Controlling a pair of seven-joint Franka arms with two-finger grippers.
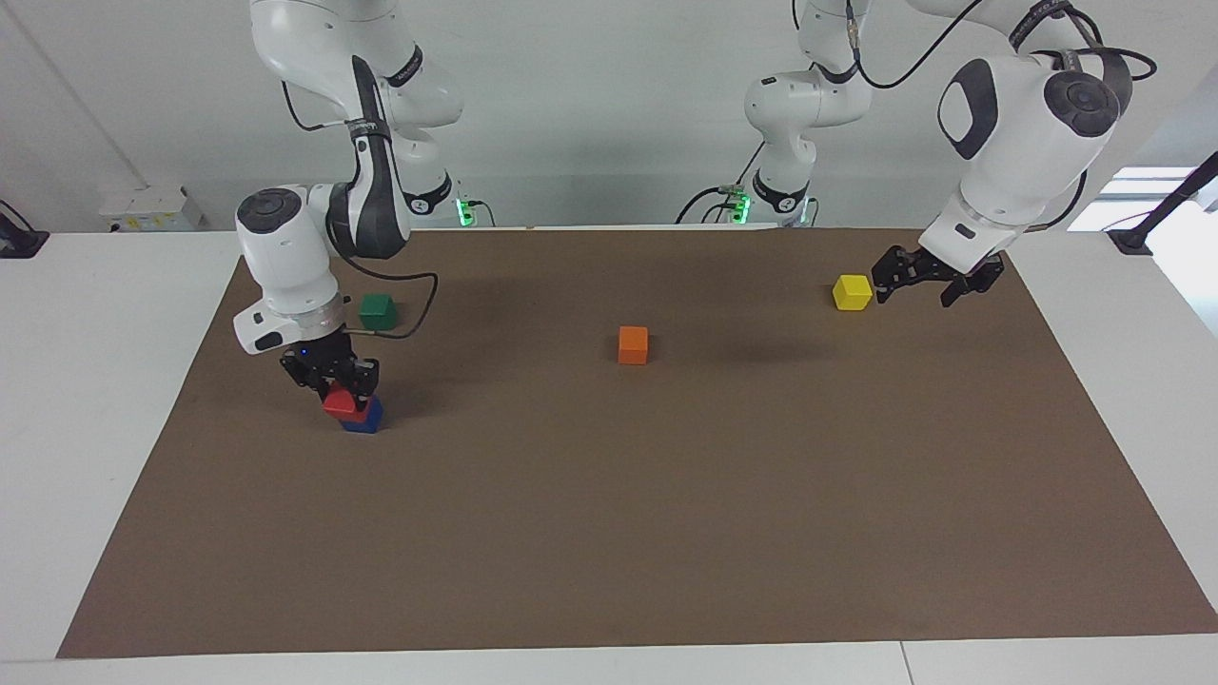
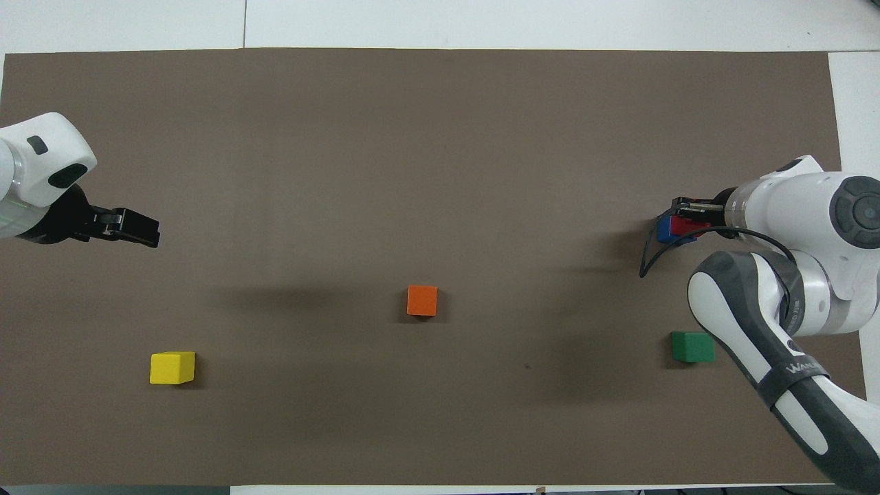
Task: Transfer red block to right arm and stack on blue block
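The red block (image 1: 341, 405) sits on top of the blue block (image 1: 366, 419), shifted a little off its centre, near the right arm's end of the mat. My right gripper (image 1: 344, 392) points down and is shut on the red block. In the overhead view the red block (image 2: 689, 227) and the blue block (image 2: 664, 230) show partly under the right gripper (image 2: 685, 221). My left gripper (image 1: 928, 285) hangs open and empty above the mat beside the yellow block (image 1: 852, 292); the left arm waits.
An orange block (image 1: 633, 344) lies mid-mat. A green block (image 1: 378, 311) lies nearer to the robots than the stack, close to the right arm's cable. The yellow block (image 2: 172, 367) lies toward the left arm's end. A brown mat (image 1: 666, 533) covers the white table.
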